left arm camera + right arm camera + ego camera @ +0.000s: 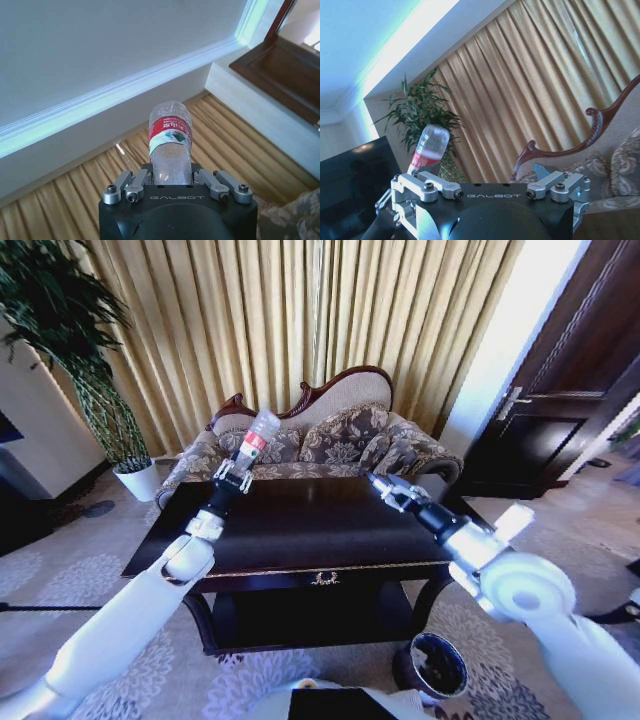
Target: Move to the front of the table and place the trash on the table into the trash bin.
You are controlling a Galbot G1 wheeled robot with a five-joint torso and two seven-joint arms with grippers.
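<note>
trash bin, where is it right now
In the head view the trash bin stands on the carpet at the robot's right, beside the table's near right leg, under the right arm.

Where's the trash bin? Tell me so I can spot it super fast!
Find the big dark table before the sofa. Look down at the floor by its front right leg: the trash bin stands there, small, round and dark with a shiny rim, unlike the white plant pot far left.

Open air lies above the bare dark worktop [300, 525], where the left end effector [232, 480] holds the bottle [258, 433] aloft and the right end effector [385, 487] hovers, while the sofa [330, 445] hems the far edge and the bin [432, 665] stands open-mouthed by the near right leg.
</note>
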